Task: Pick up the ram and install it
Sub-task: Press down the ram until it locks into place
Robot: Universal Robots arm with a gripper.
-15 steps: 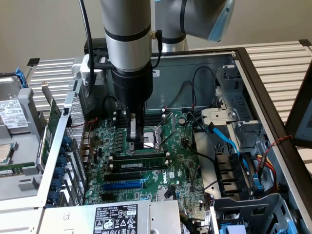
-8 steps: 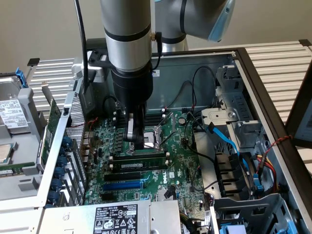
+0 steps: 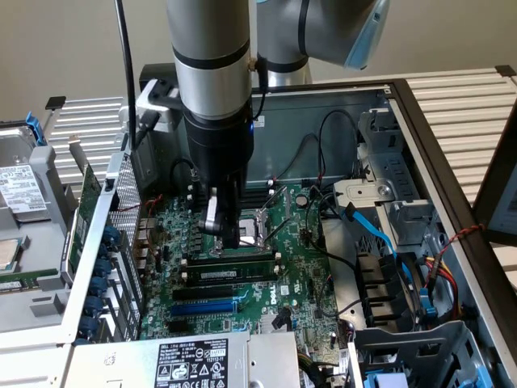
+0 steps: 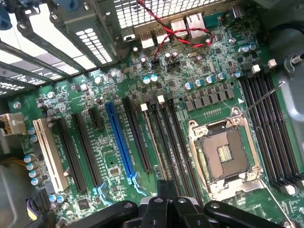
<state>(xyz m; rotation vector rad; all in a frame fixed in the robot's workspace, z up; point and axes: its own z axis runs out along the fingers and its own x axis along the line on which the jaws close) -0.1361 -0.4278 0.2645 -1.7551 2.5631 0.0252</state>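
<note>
The ram [image 3: 234, 273], a long dark-green stick with a small pale label, stands on edge in a black slot on the green motherboard [image 3: 299, 275], which lies inside the open computer case. In the wrist view the ram [image 4: 153, 142] shows edge-on as a thin pale line between the black slots. My gripper [image 3: 224, 234] hangs straight down from the arm, a little above the middle of the stick. It is shut, with nothing visible between its fingers. The tips do not touch the ram's top edge. The gripper [image 4: 166, 190] sits directly over the ram's line.
A blue slot [image 3: 206, 307] lies beside the ram, and the open CPU socket [image 3: 262, 222] is close to my fingers. Blue cables [image 3: 380, 234] and a drive cage crowd the exterior view's right. The case's perforated wall [image 3: 121, 210] rises at the left, with a labelled power supply [image 3: 190, 364] in front.
</note>
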